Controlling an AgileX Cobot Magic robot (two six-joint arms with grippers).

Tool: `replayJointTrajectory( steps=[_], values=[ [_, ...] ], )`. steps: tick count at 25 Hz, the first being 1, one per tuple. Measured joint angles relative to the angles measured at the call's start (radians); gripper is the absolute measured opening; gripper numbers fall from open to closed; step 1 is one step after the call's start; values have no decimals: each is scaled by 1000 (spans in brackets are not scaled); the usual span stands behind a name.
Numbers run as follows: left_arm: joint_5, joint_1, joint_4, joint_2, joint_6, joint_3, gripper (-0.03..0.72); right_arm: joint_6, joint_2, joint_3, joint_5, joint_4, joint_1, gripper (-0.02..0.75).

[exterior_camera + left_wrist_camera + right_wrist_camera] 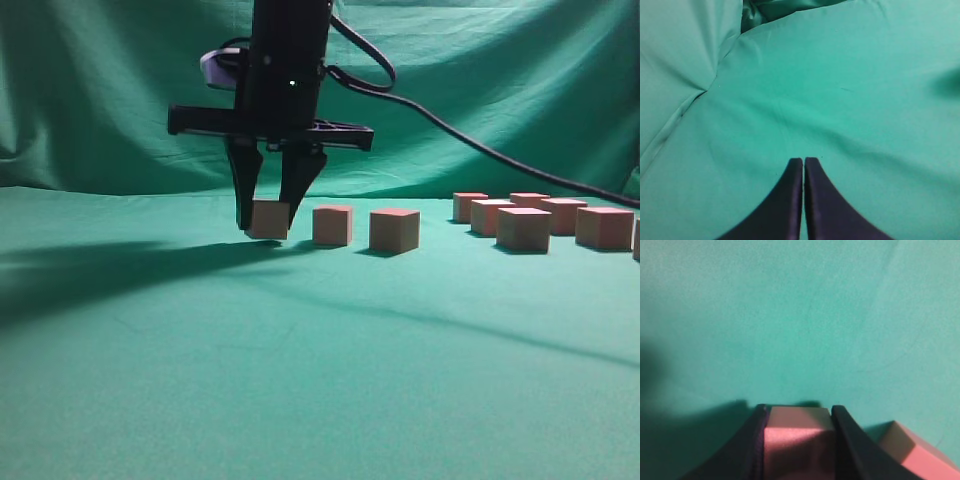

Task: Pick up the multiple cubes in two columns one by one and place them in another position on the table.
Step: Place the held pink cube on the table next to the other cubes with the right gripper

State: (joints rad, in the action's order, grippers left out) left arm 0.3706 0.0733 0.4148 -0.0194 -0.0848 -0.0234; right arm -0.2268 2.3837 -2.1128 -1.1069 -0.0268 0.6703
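Observation:
My right gripper (267, 225) hangs straight down left of centre, shut on a pinkish-red cube (268, 219) that sits at the level of the table (300, 380); whether it touches the cloth I cannot tell. The right wrist view shows this cube (797, 440) filling the gap between the black fingers of the right gripper (798, 410). Two more cubes (332, 225) (394, 230) stand in a row just to its right, and the nearer one (915, 452) shows in the right wrist view. My left gripper (803, 161) is shut on nothing above bare cloth.
Several cubes (523, 229) cluster at the right of the table, up to the frame's edge. A black cable (480, 145) trails from the arm toward the right. Wrinkled green backdrop cloth (100, 90) hangs behind. Folds in the cloth (705, 90) lie ahead of the left gripper.

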Motion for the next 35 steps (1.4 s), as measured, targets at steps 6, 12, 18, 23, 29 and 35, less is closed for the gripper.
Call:
replayJointTrajectory(
  steps=[6,12,18,23,29,35],
  values=[
    [0,0,0,0,0,0,0,0,11,0,6,2,0,257],
    [0,0,0,0,0,0,0,0,13,-2,8,23,0,257],
    [0,0,0,0,0,0,0,0,19,-2,21,43,0,257],
    [0,0,0,0,0,0,0,29,19,-25,57,44,0,297],
    [0,0,0,0,0,0,0,83,19,-93,105,69,0,297],
    [0,0,0,0,0,0,0,99,19,-279,-15,97,0,297]
  ],
)
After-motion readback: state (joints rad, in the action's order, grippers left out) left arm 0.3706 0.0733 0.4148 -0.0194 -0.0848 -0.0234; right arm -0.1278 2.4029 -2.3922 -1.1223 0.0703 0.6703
